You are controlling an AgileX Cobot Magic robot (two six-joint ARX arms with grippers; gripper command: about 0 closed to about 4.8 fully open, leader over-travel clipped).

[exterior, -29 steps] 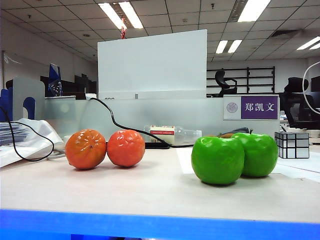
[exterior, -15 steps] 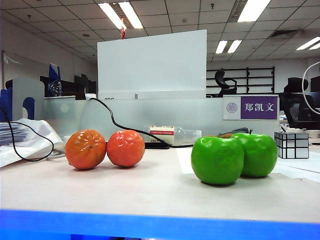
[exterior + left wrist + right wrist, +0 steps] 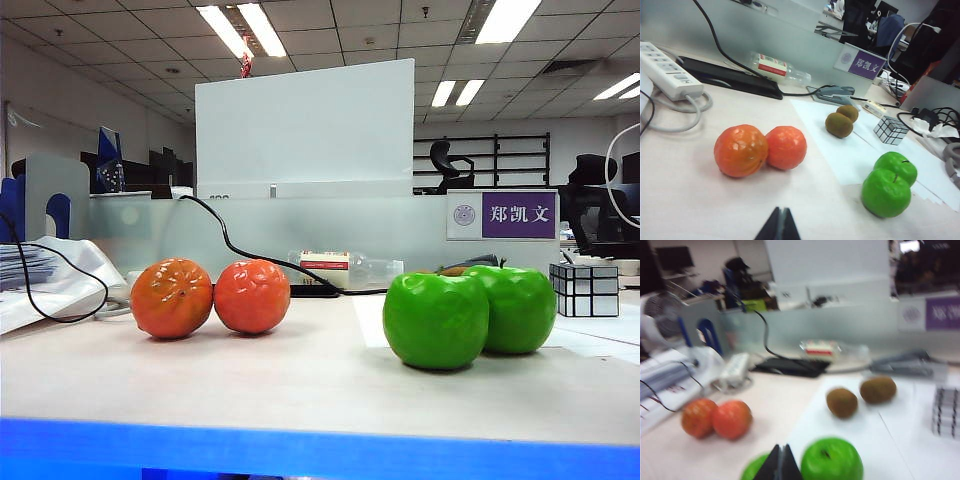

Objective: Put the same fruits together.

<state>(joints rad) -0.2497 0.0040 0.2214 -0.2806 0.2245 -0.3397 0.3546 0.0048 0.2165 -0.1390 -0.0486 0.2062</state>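
Toward the desk's left edge two glossy orange-red dimpled mandarins touch, two fuzzy brown kiwis touch farther back, two bright green apples touch rightward, while the left tool and right tool hang clenched, empty, above the front edge.

Orange-red mandarins, bright green apples, seemingly brown kiwis, silver-checked cube.
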